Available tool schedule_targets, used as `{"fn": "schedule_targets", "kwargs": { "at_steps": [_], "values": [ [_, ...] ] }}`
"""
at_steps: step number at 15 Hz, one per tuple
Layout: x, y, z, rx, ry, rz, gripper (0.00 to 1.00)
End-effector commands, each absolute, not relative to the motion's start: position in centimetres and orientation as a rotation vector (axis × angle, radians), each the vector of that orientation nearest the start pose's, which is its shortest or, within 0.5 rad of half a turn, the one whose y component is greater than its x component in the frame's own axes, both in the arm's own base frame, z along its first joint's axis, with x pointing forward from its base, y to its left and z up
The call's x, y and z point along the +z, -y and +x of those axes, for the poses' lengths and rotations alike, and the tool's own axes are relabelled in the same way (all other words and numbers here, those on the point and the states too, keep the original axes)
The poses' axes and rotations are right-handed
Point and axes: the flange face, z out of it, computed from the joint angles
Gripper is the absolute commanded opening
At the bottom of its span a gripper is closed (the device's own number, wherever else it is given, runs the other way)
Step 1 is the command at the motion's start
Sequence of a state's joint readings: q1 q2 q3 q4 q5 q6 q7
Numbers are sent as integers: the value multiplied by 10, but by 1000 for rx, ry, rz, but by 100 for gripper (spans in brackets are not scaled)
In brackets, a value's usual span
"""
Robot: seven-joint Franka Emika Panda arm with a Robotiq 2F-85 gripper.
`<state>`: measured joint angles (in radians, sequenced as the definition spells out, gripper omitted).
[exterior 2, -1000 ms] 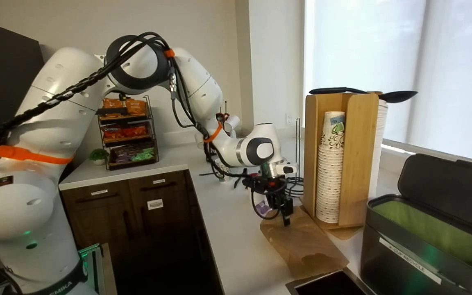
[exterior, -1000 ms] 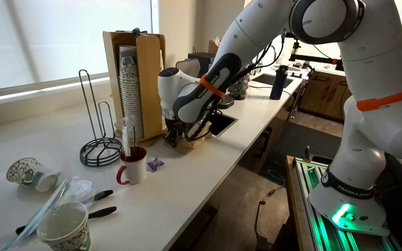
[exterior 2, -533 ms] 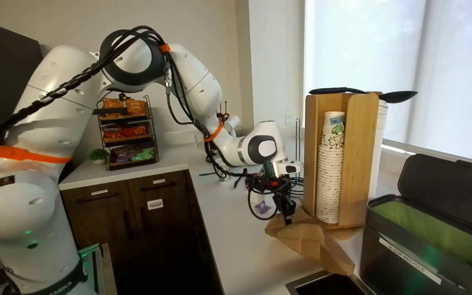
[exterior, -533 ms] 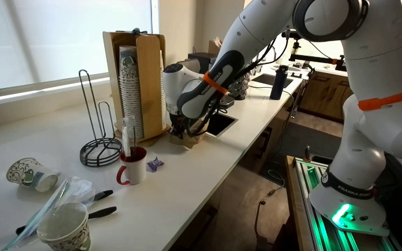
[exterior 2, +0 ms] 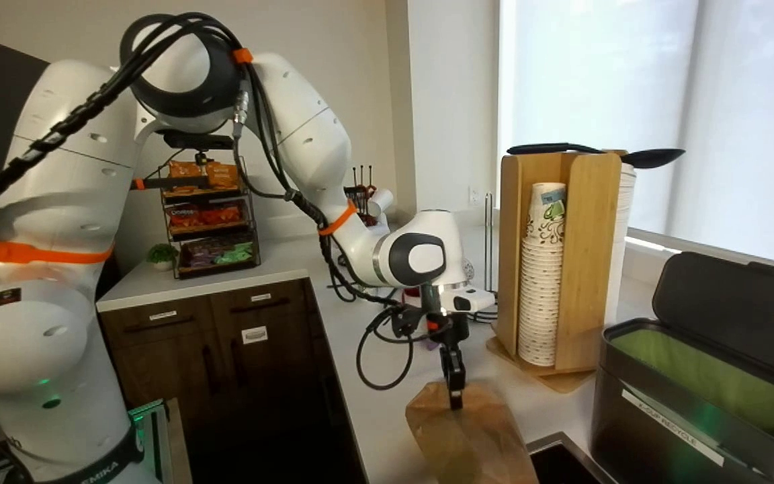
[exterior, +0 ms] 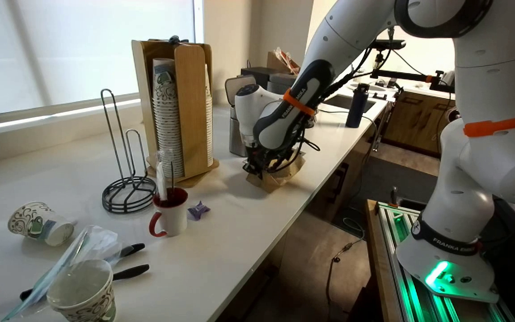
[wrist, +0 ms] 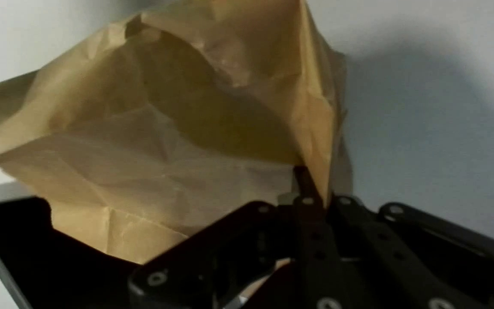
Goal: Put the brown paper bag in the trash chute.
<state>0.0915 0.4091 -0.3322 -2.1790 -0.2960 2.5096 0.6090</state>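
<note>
Your gripper (wrist: 322, 198) pinches the bag (wrist: 178, 133) by an edge, jaws nearly together. "K-CUP RECYCLE" marks the bin (exterior 2: 686, 403), "FRANKA" your arm base (exterior: 458, 267).

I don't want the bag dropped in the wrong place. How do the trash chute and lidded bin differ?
The trash chute is sunk in the counter; the lidded bin stands on it. The chute looks black inside, the bin green. The bin carries a raised lid and a label; the chute's visible part shows neither. Both are open on top.
</note>
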Motion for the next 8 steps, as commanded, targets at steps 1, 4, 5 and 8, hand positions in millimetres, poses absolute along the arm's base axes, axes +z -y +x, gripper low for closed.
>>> {"fn": "schedule_targets", "kwargs": {
  "at_steps": [1,4,5,8],
  "values": [
    [197,156,498,-138,-1258,-3172,0],
    [200,164,507,-190,-1249,-3160,1],
    [204,165,503,-233,-1264,-3131,1],
    [213,170,503,-300,-1335,-3042,0]
  ]
}}
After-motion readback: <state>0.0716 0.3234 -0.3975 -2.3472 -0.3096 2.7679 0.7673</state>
